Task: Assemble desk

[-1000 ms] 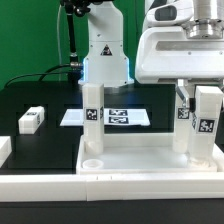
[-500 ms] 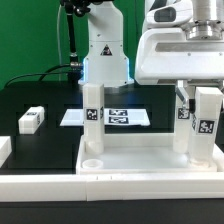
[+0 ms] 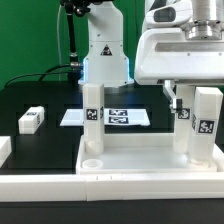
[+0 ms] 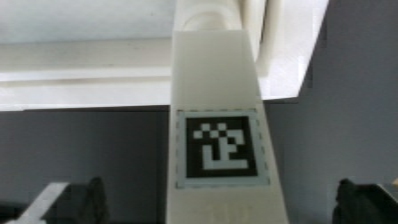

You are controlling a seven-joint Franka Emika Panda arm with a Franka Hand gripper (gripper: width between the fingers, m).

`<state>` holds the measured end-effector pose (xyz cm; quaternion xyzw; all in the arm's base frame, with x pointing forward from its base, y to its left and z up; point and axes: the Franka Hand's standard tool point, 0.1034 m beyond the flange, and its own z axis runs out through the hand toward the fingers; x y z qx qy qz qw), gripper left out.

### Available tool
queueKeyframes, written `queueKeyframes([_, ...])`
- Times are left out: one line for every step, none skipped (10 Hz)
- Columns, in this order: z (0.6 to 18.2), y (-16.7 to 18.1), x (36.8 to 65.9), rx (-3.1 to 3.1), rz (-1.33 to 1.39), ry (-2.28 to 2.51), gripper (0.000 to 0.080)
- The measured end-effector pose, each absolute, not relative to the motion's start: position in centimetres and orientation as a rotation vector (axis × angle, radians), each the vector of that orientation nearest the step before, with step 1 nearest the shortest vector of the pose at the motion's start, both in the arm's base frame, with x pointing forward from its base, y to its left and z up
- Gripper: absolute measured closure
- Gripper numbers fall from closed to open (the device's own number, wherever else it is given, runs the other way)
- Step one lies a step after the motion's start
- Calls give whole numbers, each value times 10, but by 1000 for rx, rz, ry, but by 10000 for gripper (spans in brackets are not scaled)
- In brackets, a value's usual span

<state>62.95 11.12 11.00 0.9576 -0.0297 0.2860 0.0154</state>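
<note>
Between the spread fingers [image 4: 71, 203] of the claw [image 4: 217, 205], one tagged leg [image 4: 217, 90], gaps either side.

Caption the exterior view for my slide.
Three legs stand upright on the desk top, one of them beneath the pincer; a fourth leg lies loose on the black table.

Black table [image 3: 45, 145] carries desk top [image 3: 135, 152]; loose leg [image 3: 32, 120] lying flat toward exterior view's left; marker board [image 3: 125, 117] behind desk top; border rail [image 3: 120, 186] along front.
</note>
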Motion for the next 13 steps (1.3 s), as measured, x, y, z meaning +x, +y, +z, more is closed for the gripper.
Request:
queueKeyframes([110, 111, 630, 2979, 890, -92, 152])
queueKeyframes([110, 111, 630, 2979, 890, -92, 152])
queueKeyframes([110, 111, 630, 2979, 890, -91, 151])
queueKeyframes([110, 111, 630, 2979, 890, -91, 151])
queueKeyframes([110, 111, 630, 2979, 890, -91, 151])
queueKeyframes([111, 111, 630, 2978, 890, -86, 151])
queueKeyframes([119, 109, 631, 2986, 863, -74, 151])
queueKeyframes([130, 109, 632, 3009, 804, -83, 151])
queueKeyframes([141, 108, 636, 3010, 820, -79, 151])
queueKeyframes([145, 103, 638, 3017, 782, -76, 151])
queueKeyframes([148, 100, 638, 3043, 663, -92, 151])
queueKeyframes([149, 99, 641, 3060, 558, -104, 151])
queueKeyframes([148, 97, 643, 3066, 481, -114, 151])
